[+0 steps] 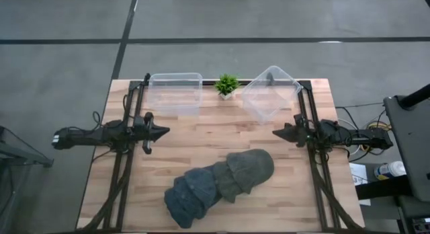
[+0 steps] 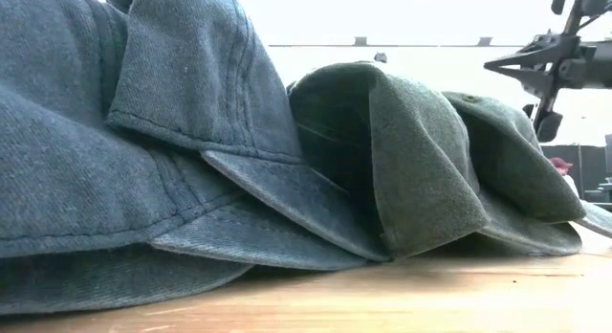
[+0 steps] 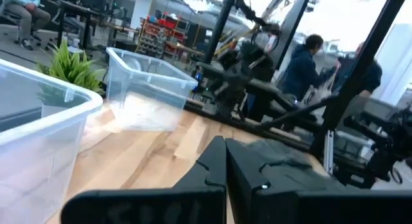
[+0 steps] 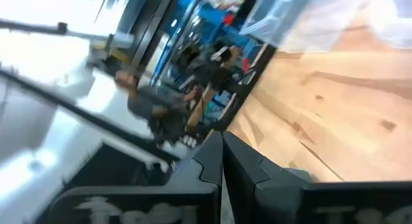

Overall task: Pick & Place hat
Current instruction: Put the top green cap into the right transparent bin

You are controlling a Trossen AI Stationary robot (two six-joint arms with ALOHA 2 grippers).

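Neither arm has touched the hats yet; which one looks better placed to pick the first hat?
Probably the right. The right gripper is shut and hovers well above the table, off to the side of the green end of the hat row, nearer than the left gripper, also shut, is to the blue end. The difference is modest.

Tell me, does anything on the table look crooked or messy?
Yes. The right clear bin sits turned at an angle, while the left clear bin lines up straight with the table edge. The hats lie overlapping in a slanted row, not spilled.

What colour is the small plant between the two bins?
Green, in a white pot; the high view shows it best.
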